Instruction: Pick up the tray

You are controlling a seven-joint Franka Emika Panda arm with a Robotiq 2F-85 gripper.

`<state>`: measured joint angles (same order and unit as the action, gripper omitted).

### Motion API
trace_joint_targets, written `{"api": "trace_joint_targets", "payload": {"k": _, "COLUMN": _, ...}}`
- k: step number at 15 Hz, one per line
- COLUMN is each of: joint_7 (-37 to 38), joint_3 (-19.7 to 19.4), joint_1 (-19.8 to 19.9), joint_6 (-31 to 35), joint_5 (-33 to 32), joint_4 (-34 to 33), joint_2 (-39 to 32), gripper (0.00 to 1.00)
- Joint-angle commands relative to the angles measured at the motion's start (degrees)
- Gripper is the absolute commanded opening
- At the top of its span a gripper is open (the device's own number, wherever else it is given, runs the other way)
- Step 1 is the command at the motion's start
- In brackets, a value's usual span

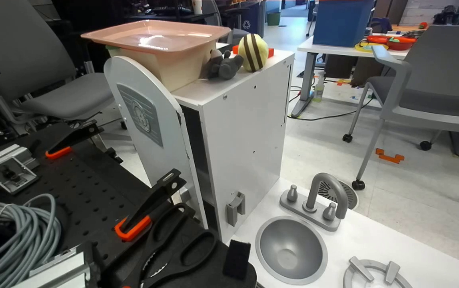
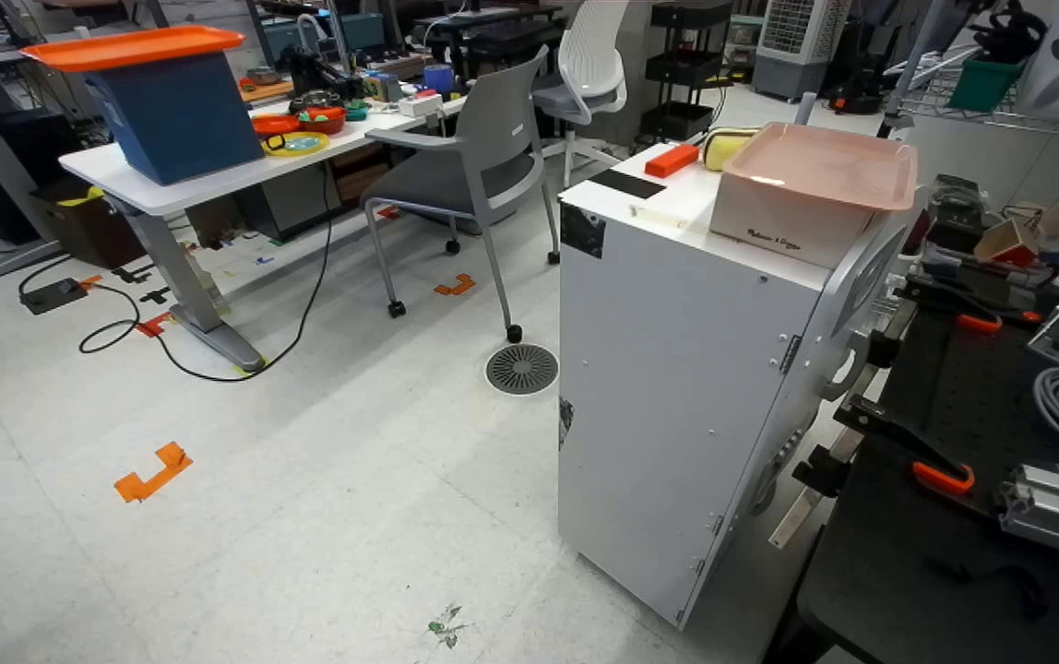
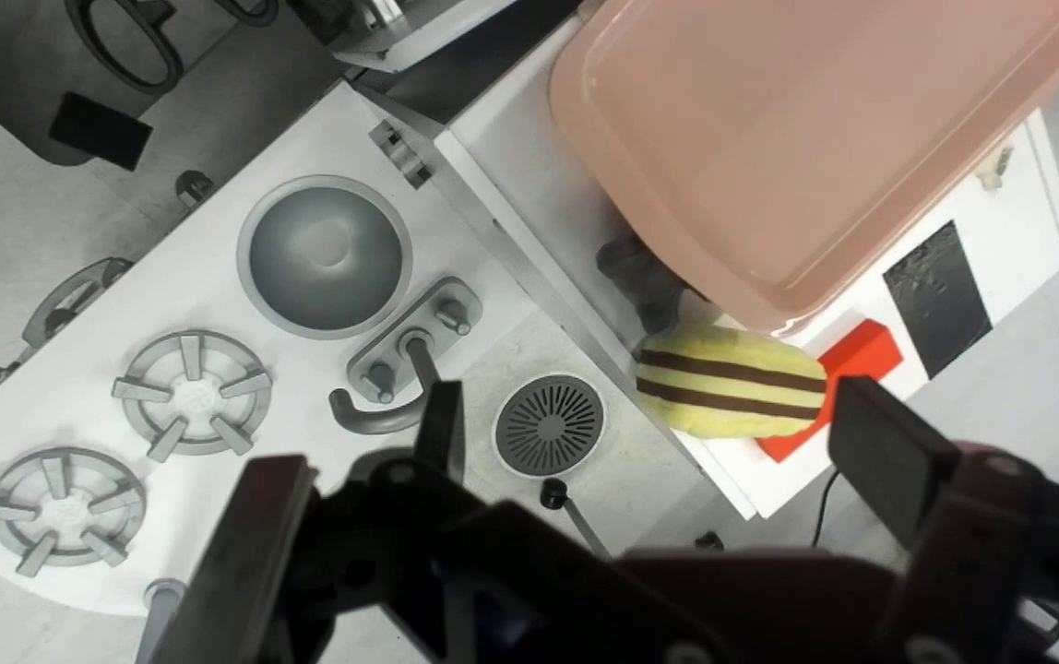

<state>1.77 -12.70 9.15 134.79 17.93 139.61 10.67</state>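
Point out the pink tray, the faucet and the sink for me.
Pink tray [image 1: 161,37], in an exterior view, on its flat inside.
Faucet [image 1: 312,195], in an exterior view, on its spout's lower part.
Sink [image 3: 324,249], in the wrist view, on its inside bottom.

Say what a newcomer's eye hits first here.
Probably the wide, shallow, salmon-pink plastic tray, resting on a cream box atop the tall white cabinet. Next, likely the rounded yellow toy with brown stripes, on that same cabinet top beside a red oblong block. In an exterior view, a bright orange tray-like piece tops a blue bin on a white table.
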Motion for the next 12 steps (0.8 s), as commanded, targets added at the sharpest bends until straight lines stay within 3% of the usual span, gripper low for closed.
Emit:
{"api": "trace_joint_targets", "payload": {"k": 1, "joint_7": -2.8, "joint_3": -1.5, "joint_1": 0.7, "joint_6": -0.9, "joint_5": 2.8, "joint_4": 0.0, "joint_2": -0.2, "gripper": 1.0}}
{"api": "trace_joint_targets", "payload": {"k": 12, "joint_7": -12.1, "joint_3": -1.8, "joint_1": 0.2, "joint_6": -0.4, "joint_5": 9.7, "joint_4": -0.7, "joint_2": -4.2, "gripper": 1.0}}
